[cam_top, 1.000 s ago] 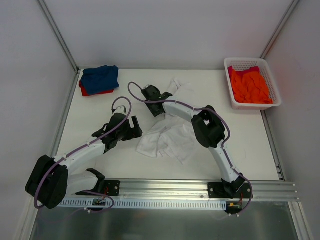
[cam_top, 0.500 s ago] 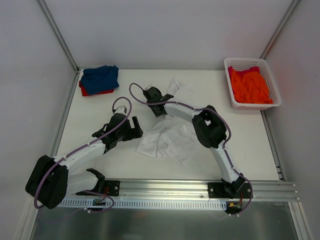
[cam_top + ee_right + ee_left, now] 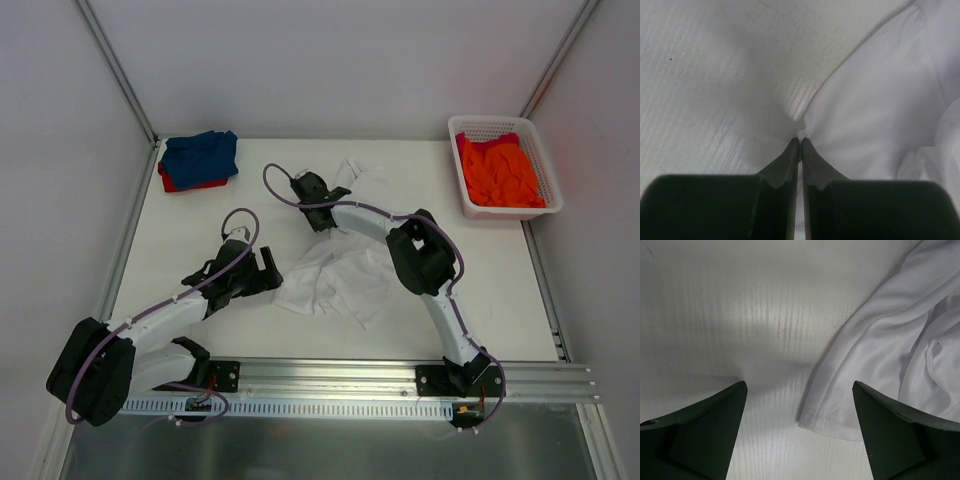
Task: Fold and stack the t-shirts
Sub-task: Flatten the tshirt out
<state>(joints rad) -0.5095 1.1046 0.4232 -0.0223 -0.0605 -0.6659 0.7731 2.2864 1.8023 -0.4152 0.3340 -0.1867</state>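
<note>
The white t-shirt (image 3: 335,275) lies crumpled in the middle of the table. My right gripper (image 3: 322,216) is shut on an edge of the white t-shirt (image 3: 875,115), pinching a small fold at its fingertips. My left gripper (image 3: 273,278) is open just left of the shirt's near left corner; in the left wrist view the hemmed corner (image 3: 832,425) lies on the table between the wide-apart fingers (image 3: 705,425). The blue t-shirt (image 3: 200,155) lies folded on the red one (image 3: 180,186) at the far left corner. The orange t-shirt (image 3: 498,172) fills the basket.
The white lattice basket (image 3: 470,128) stands at the far right by the right wall. A metal rail (image 3: 340,375) runs along the near edge. The white table surface (image 3: 200,225) shows between the folded stack and my left arm.
My left gripper has moved nearer, down toward the shirt's near left corner. My right gripper has closed on the shirt edge.
</note>
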